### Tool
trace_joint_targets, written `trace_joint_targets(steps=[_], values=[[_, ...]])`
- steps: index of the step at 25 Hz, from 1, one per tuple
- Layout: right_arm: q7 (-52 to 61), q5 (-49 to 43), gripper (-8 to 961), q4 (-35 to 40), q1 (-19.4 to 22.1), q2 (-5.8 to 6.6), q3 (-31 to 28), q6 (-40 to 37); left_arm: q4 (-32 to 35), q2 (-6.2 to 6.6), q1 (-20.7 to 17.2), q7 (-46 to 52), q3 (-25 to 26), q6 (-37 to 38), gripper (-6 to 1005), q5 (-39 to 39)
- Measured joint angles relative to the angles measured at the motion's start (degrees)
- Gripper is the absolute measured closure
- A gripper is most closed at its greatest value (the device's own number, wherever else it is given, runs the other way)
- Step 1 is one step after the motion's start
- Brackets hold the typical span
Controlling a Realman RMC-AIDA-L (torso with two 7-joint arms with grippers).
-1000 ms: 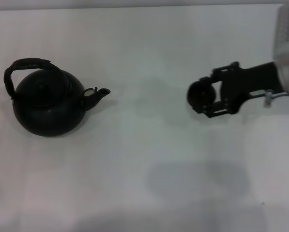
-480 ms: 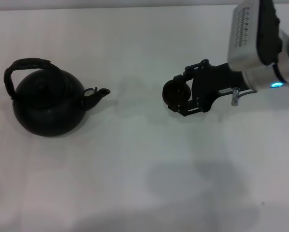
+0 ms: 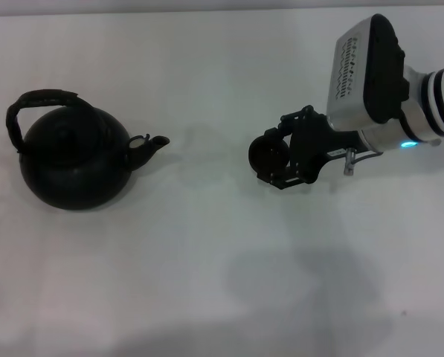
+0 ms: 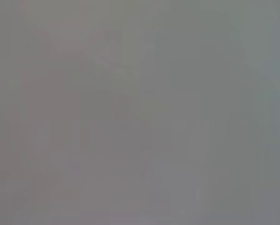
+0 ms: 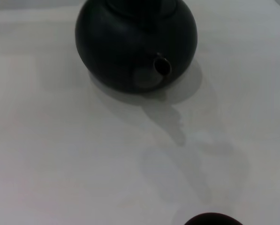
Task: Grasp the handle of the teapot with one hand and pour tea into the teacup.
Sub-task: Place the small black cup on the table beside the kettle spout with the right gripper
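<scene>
The dark teapot (image 3: 73, 160) stands at the table's left, its spout (image 3: 156, 143) pointing right, its cord-wrapped bail handle (image 3: 39, 104) arched over the lid. My right gripper (image 3: 275, 158) is right of centre, shut on the small black teacup (image 3: 267, 154), well clear of the spout. The right wrist view shows the teapot (image 5: 130, 42) spout-on and the teacup's rim (image 5: 212, 219) at the picture's edge. My left gripper shows in no view; the left wrist view is plain grey.
The white table (image 3: 207, 260) bears only the teapot. The right arm's white wrist housing (image 3: 367, 71) reaches in from the right edge. A soft shadow (image 3: 303, 275) lies on the table in front of the gripper.
My right gripper has carried the teacup leftward toward the teapot, most of it in the first half second, and the arm has come further into view. The teapot has not moved.
</scene>
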State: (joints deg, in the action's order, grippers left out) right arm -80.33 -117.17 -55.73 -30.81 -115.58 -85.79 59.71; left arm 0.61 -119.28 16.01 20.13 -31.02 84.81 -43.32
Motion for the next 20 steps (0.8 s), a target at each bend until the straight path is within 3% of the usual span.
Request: trace_joint_targets(steps=[20], values=[[-0.51, 0.1, 227, 2.8, 0.12, 0.0, 2.73, -5.27, 0.0, 0.01, -0.02, 0.0, 0.0, -0.26, 349, 0.0]])
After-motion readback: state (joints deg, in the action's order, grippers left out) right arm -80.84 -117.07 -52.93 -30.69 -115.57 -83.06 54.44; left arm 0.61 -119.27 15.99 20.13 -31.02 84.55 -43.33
